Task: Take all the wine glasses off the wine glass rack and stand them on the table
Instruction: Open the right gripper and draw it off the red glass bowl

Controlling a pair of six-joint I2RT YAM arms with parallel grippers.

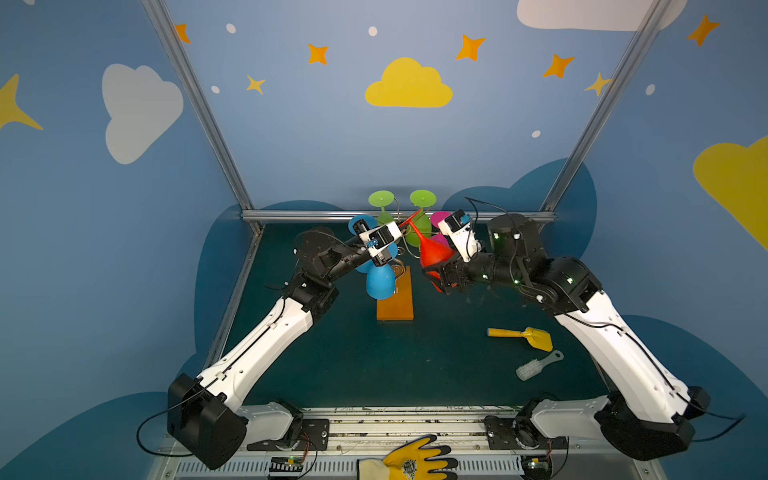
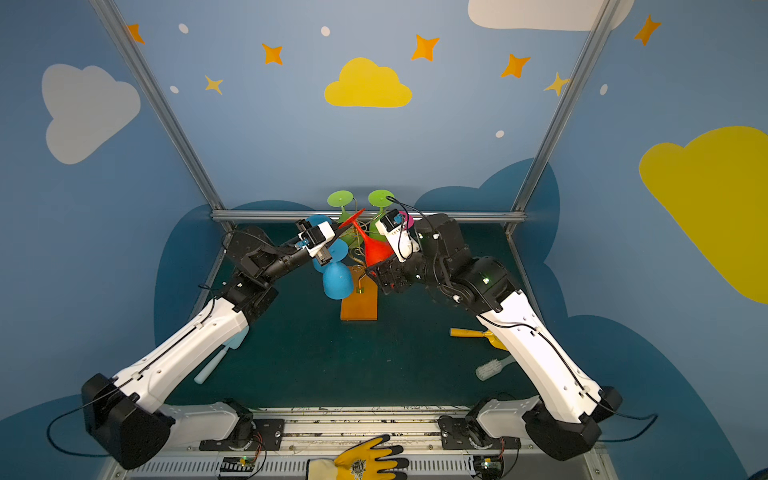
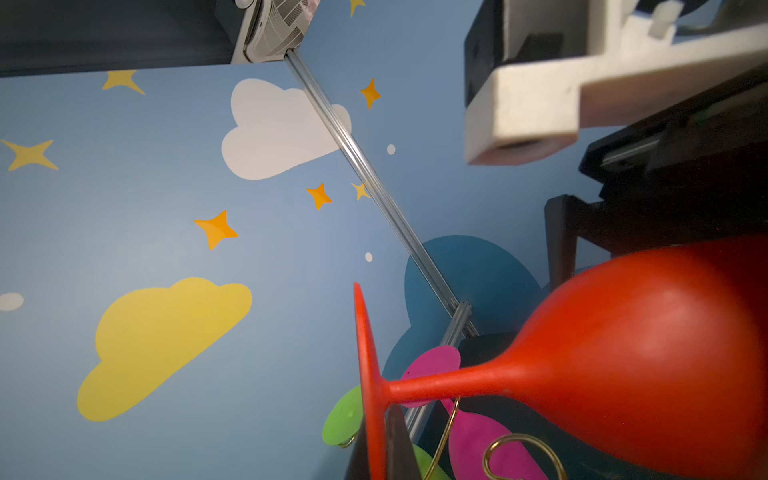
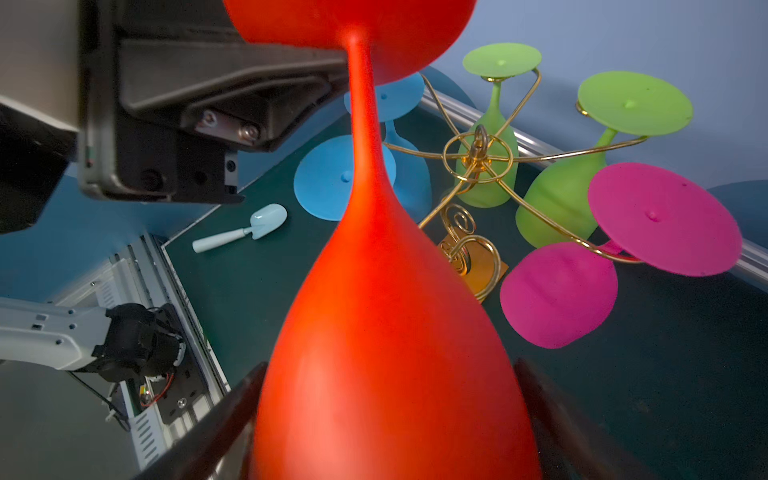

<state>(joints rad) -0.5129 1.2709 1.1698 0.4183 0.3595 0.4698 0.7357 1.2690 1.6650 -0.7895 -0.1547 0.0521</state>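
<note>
Two claws: left claw [image 1: 403,226] clamped on the red wine glass [image 1: 432,251] foot; right claw [image 1: 437,276] wide around its bowl, hold unclear. A foot-only grip risks it swinging into the wine glass rack [image 4: 478,158].

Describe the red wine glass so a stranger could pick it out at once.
Find the gold wire rack on its orange wooden base, mid-table. Just right of it, one wine glass is held tilted in the air. It alone is red; the rest are blue, green and pink.
</note>
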